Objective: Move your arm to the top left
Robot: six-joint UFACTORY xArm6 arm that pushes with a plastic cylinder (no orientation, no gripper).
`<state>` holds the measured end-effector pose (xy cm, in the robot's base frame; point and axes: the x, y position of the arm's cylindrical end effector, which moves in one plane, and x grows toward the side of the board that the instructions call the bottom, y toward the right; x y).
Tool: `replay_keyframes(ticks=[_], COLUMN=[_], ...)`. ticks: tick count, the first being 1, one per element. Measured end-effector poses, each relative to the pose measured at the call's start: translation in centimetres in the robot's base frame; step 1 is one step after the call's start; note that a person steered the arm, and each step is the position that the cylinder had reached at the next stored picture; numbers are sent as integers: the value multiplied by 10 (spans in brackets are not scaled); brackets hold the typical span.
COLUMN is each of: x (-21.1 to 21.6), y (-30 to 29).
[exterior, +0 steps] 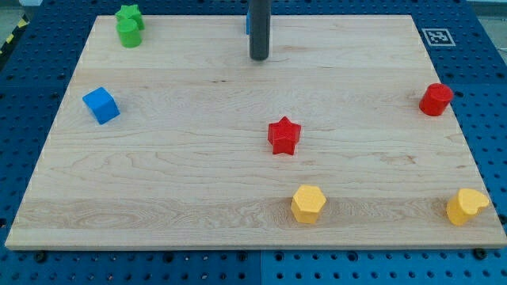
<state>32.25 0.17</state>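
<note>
Currently scanning left to right. Blue cube (101, 105) sits near the left edge of the wooden board (182, 182), mid-height. Green block (129, 25) is in the upper left corner of the frame; shape hard to read, looks like two stacked or a lumpy star. That corner is the target area, so the green block is roughly where I need to head.

My tip (259, 58) is top centre, resting on bare wood, touching nothing. Something blue shows just behind the rod at the top edge, too hidden to identify. No jaws on this rig, just the rod, so nothing to open or close and nothing is held.

Red star (283, 135) is mid-board, below and slightly right of the tip, well apart. Yellow hexagon (308, 203) is near the bottom edge, below the star. Red cylinder (435, 100) is at the right edge, yellow block (466, 206) in the lower right corner.

Judgement: path leftward along the top looks clear until the green block.

Writing: none legible. Only a black-and-white fiducial tag (436, 36) at the board's upper right corner.
</note>
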Motion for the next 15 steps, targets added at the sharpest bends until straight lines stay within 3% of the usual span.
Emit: replay_keyframes(ticks=[1,7,9,11,12,15], x=[21,20,17,-24,-37,-44], y=[-7,-9,-125,-273,-299,-306])
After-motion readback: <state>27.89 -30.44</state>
